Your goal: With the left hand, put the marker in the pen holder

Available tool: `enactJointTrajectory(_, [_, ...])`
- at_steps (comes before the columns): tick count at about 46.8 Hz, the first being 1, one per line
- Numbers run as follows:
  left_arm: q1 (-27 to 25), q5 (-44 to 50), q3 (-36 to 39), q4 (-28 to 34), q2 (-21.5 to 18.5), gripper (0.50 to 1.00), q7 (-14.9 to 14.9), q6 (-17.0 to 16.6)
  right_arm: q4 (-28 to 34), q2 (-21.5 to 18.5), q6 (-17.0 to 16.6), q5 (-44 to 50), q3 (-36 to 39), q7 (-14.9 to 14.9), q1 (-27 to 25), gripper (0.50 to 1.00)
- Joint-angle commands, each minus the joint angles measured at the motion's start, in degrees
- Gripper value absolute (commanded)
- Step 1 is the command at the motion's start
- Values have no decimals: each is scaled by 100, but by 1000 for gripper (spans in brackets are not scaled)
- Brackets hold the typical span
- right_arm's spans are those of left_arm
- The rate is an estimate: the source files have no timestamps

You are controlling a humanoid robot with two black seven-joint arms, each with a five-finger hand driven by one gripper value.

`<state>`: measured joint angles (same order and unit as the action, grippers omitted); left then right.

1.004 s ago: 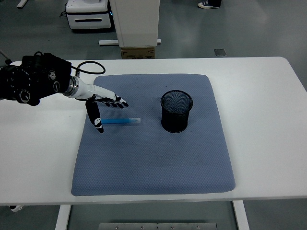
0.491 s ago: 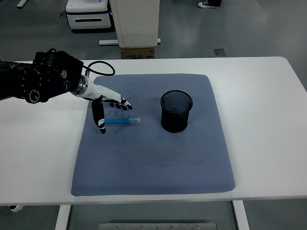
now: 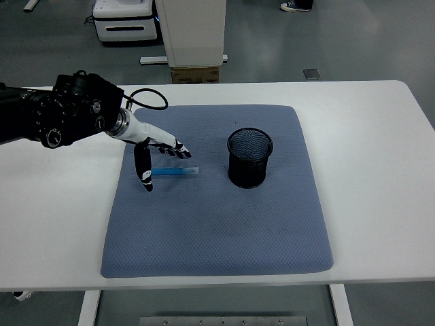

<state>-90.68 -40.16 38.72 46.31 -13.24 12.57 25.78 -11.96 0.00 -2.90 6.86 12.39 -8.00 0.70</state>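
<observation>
A blue marker point(image 3: 175, 172) lies flat on the blue-grey mat point(image 3: 217, 231), left of a black mesh pen holder point(image 3: 249, 157) that stands upright. My left hand point(image 3: 160, 157) hovers over the marker's left end, fingers spread and holding nothing; the thumb points down beside the marker tip and the other fingers reach just behind it. The left arm comes in from the left edge. No right arm shows.
The mat covers the middle of the white table point(image 3: 380, 170). Behind the table stand a white cabinet base point(image 3: 194, 34), a cardboard box point(image 3: 196, 75) and a white machine point(image 3: 126, 20) on the floor.
My left arm has moved right and slightly down, bringing the open hand closer over the marker's left end. The marker and pen holder have not moved.
</observation>
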Motion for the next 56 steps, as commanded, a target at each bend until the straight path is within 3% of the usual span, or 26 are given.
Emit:
enactJointTrajectory(1, [7, -9, -4, 1, 14, 1000, 0, -3, 1, 0, 0, 0, 0, 0, 0, 1000])
enactJointTrajectory(20, [15, -431, -4, 1, 85, 1000, -9, -3, 1, 0, 0, 0, 0, 0, 0, 1000])
enactJointTrajectory(42, [33, -598, -92, -26, 208, 912, -158, -20, 1, 0, 0, 0, 0, 0, 0, 1000])
enactJointTrajectory(47, [42, -633, -92, -26, 243, 865, -158, -20, 1, 0, 0, 0, 0, 0, 0, 1000])
enactJointTrajectory(56, [59, -773, -110, -26, 287, 827, -158, -29, -8, 0, 0, 0, 0, 0, 0, 1000])
